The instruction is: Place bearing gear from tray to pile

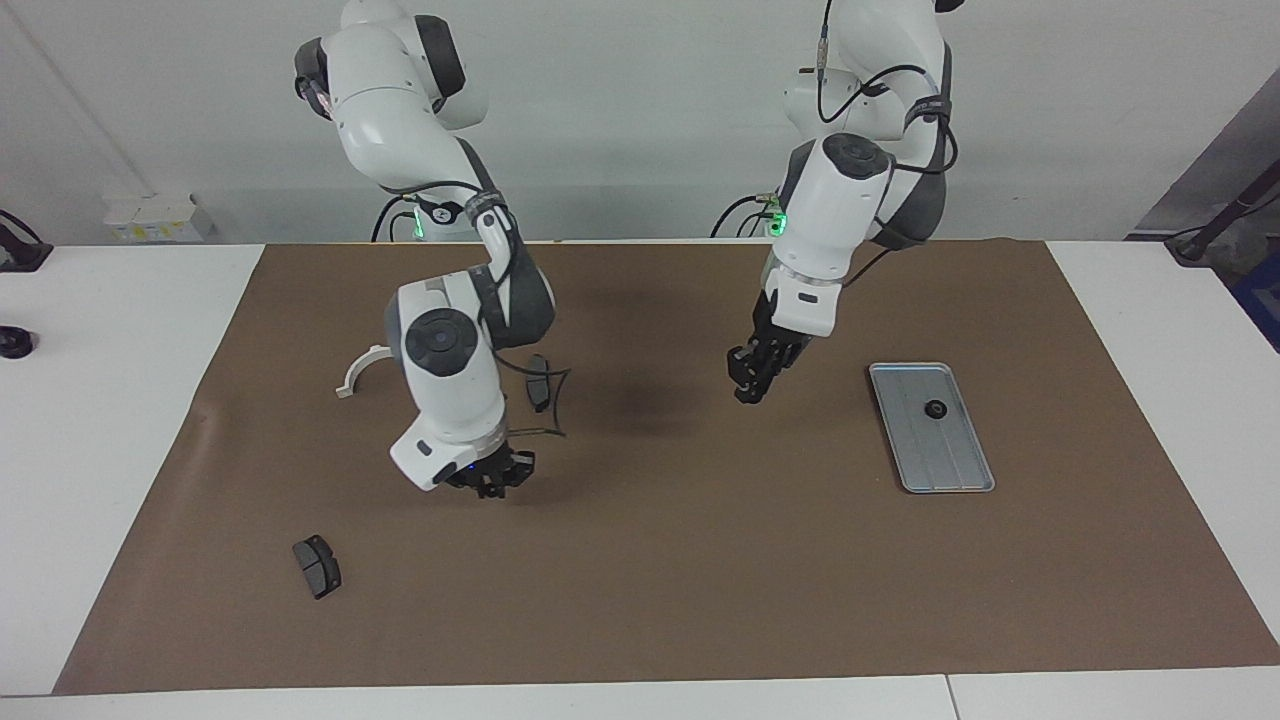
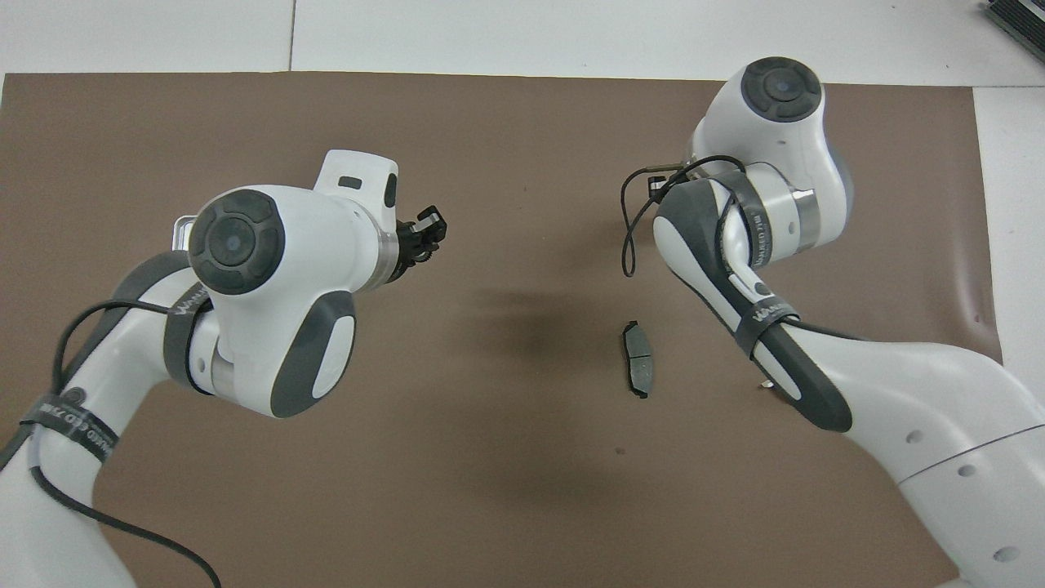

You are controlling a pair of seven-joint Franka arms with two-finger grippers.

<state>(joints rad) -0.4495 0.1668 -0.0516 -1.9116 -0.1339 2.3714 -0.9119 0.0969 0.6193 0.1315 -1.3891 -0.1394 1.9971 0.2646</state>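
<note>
A brown mat (image 1: 700, 560) covers the white table. The tray (image 1: 950, 460) lies toward the left arm's end, one black gear (image 1: 936, 408) on it. The left gripper (image 1: 752, 380), up over bare mat, appears clamped on a small gear: probably stiff, light and slippery, best pinched across its rim. The right gripper (image 1: 492, 478), fingertips slightly apart and seemingly holding a small item, is low over the mat; no pile is visible
</note>
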